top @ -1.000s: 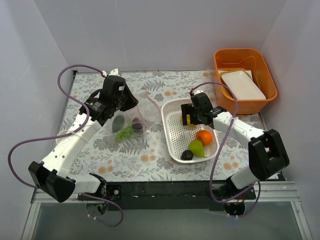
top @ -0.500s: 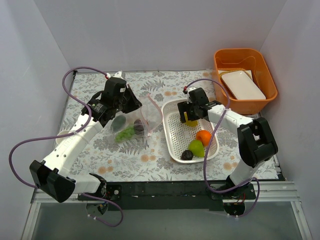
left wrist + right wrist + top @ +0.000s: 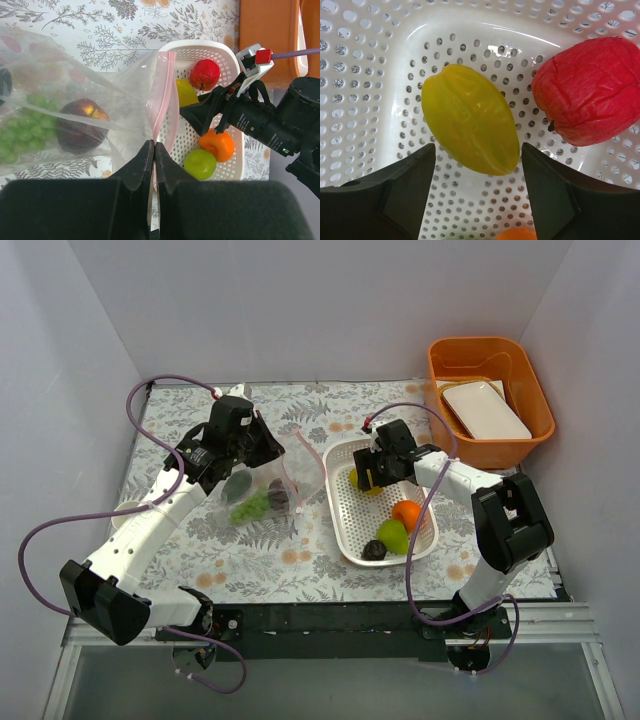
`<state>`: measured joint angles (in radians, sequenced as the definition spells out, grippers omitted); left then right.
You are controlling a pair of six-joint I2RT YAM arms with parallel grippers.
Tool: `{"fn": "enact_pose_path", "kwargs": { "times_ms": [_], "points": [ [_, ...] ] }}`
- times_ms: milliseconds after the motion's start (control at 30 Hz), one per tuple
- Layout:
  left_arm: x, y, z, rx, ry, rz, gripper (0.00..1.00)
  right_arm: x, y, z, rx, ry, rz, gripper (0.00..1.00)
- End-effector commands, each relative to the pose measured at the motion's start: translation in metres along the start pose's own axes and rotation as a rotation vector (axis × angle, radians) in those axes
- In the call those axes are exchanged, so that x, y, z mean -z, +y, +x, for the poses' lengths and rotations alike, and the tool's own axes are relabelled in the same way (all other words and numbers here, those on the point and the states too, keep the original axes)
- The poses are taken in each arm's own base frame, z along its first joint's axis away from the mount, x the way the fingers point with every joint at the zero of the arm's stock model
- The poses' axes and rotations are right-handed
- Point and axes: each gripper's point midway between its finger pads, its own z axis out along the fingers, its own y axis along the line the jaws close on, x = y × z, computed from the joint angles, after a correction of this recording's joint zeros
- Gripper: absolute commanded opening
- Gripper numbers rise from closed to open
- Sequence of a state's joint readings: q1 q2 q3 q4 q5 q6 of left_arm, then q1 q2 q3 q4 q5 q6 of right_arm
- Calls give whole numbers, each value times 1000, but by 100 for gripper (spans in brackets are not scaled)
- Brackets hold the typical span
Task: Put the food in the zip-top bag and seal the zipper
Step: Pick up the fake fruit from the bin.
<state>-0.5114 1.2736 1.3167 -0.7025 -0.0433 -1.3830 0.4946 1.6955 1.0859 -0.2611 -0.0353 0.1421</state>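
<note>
1. My left gripper [image 3: 153, 145] is clenched. Its two fingers are pinched together on the zipper [image 3: 163, 92], the pale pink strip along the mouth of the zip-top bag [image 3: 65, 65].
2. The bag is clear and crinkly. It is held up by that pink edge over the leaf-patterned table [image 3: 300, 540], just left of the white perforated basket [image 3: 345, 520]. I cannot tell how far its mouth gapes.
3. Through the plastic I see green grapes [image 3: 20, 132], a glossy dark purple plum [image 3: 80, 131] beside them, and a dark green avocado [image 3: 237, 485].
4. My right gripper [image 3: 477, 147] is spread wide and grips nothing. It hangs over the yellow piece [image 3: 470, 132] with one finger on each side of it. I cannot tell whether either finger touches it.
5. The yellow piece is ridged and shiny, and it lies in the basket's far end. The red apple [image 3: 587, 97] is just beside it.
6. Nearer my end of the basket lie the orange [image 3: 217, 144], the green pear [image 3: 200, 163] and a small dark fruit [image 3: 374, 550].
</note>
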Motion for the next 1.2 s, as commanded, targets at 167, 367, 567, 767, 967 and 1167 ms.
{"fn": "enact_pose_path", "kwargs": {
  "times_ms": [167, 367, 567, 767, 967, 1167],
  "points": [
    [9, -2, -3, -12, -17, 22, 0, 9, 19, -27, 66, -61, -56, 84],
    [11, -2, -5, -13, -24, 23, 0, 3, 14, -39, 117, -70, -4, 87],
    [9, -2, -3, -13, -16, 25, 0, -10, 14, -36, 139, -41, -2, 85],
    [10, -2, -3, -15, -19, 24, 0, -14, 15, -19, 153, -6, -3, 84],
    [8, -2, -2, -15, -12, 26, 0, -16, 16, -12, 146, 13, -9, 62],
    [6, -2, 0, -16, -7, 26, 0, -13, 19, -3, 111, 32, -18, 34]
  ]
}}
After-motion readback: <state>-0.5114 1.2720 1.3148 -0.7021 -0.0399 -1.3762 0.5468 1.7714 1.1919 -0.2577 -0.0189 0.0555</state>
